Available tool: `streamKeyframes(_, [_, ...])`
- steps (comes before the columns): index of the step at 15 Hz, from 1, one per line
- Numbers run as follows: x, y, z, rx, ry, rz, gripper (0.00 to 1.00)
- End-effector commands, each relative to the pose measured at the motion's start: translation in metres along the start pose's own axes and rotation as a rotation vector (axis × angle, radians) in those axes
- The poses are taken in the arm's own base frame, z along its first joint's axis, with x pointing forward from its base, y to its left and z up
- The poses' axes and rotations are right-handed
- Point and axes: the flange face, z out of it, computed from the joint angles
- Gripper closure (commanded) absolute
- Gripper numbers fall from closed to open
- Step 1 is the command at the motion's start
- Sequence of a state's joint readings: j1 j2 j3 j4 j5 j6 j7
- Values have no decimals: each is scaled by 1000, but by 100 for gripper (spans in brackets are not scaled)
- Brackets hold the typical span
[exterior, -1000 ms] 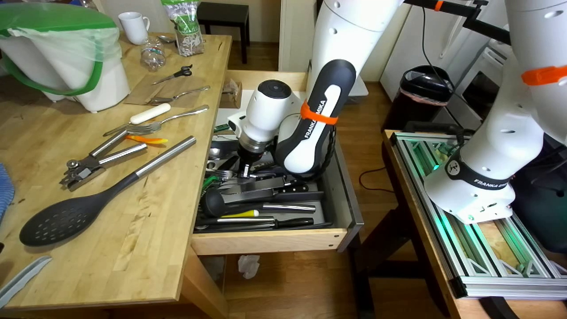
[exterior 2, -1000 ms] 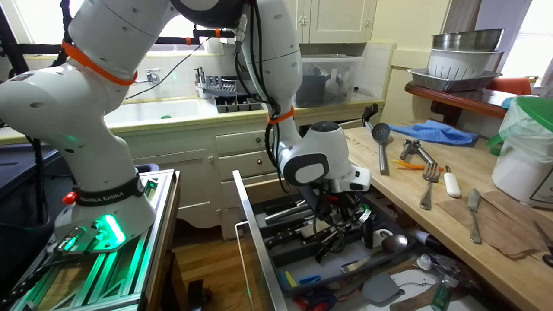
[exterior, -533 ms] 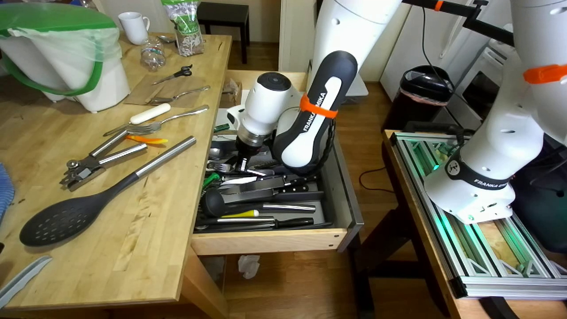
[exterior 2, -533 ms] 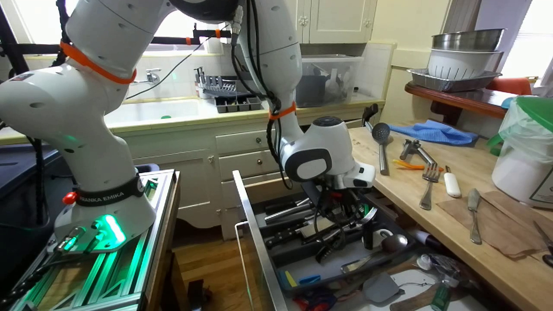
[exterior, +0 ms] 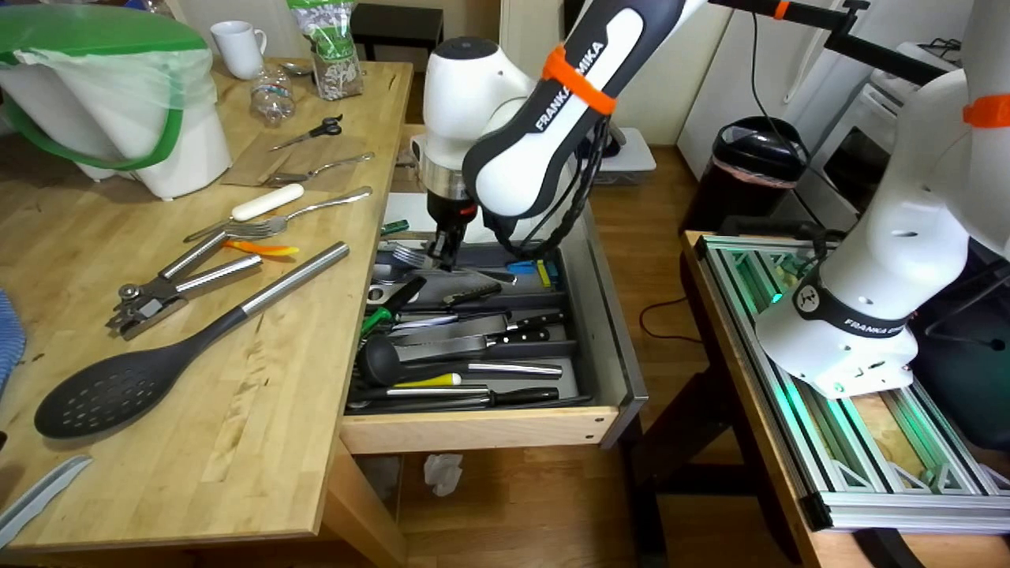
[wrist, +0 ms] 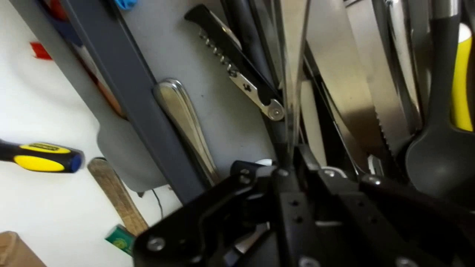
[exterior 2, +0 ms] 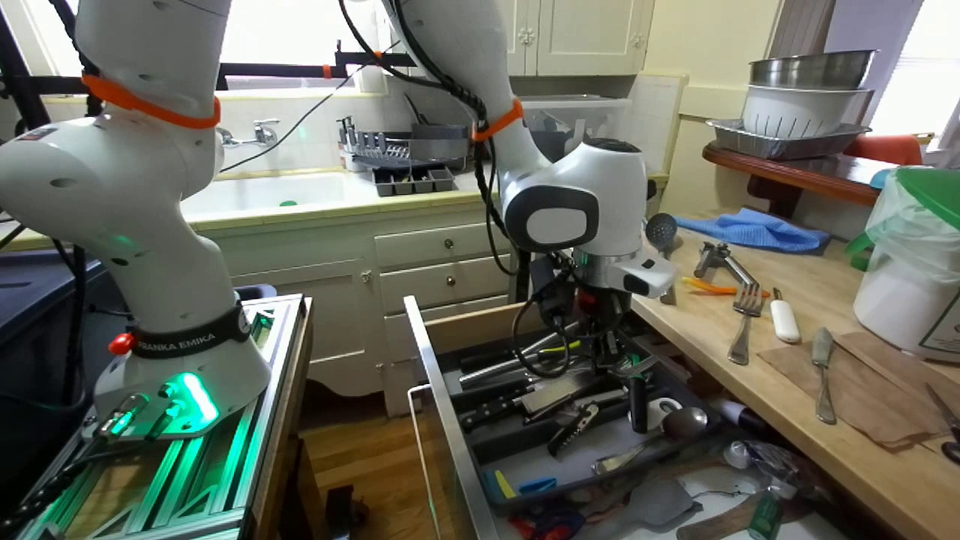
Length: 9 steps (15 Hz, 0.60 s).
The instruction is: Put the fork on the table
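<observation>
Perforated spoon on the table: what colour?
Perforated spoon: black head and neck, silver handle. Shows best in an exterior view.

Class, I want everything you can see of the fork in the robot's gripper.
The fork looks all metal: silver, shiny, slim, with a long handle and a tined head. The gripper is closed on it partway along, tines pointing toward the wooden table. It is over the open drawer; whether it touches anything below is unclear.
</observation>
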State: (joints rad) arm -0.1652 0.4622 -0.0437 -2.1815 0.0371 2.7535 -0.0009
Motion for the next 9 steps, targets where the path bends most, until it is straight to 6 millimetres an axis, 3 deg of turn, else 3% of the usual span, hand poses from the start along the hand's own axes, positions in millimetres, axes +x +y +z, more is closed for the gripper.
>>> streamKeyframes(1, [-17, 21, -31, 29, -108, 164, 98])
streamKeyframes(5, [-31, 22, -62, 99, -146, 244, 98])
streamKeyframes(9, [-15, 14, -115, 177, 53, 216, 98])
